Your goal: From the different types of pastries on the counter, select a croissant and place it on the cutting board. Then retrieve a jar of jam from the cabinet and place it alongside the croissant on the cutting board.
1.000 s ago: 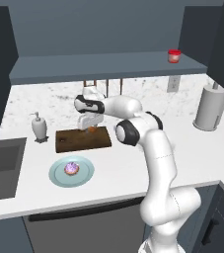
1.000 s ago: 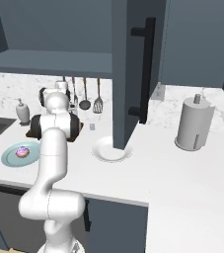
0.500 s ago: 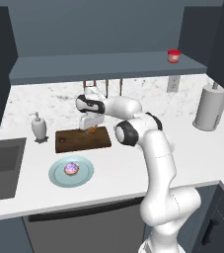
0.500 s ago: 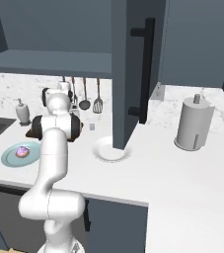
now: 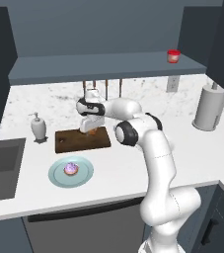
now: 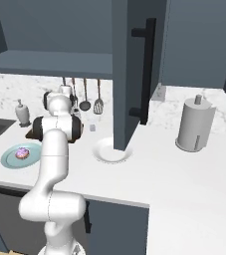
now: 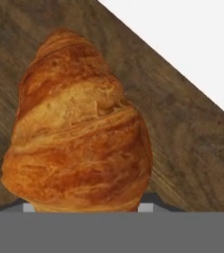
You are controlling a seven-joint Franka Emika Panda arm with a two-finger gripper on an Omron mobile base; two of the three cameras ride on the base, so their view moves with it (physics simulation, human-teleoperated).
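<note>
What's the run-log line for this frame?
phase: placing | hand: shut on croissant | over cutting board | jar of jam: on cabinet shelf

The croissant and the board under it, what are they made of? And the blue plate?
The croissant looks like baked flaky pastry: glossy golden-brown crust with layered ridges. The cutting board looks like dark wood with a matte finish, showing streaky grain. The blue plate with the frosted pastry seems to be smooth glazed ceramic, though plastic is possible; the pictures can't settle it.
</note>
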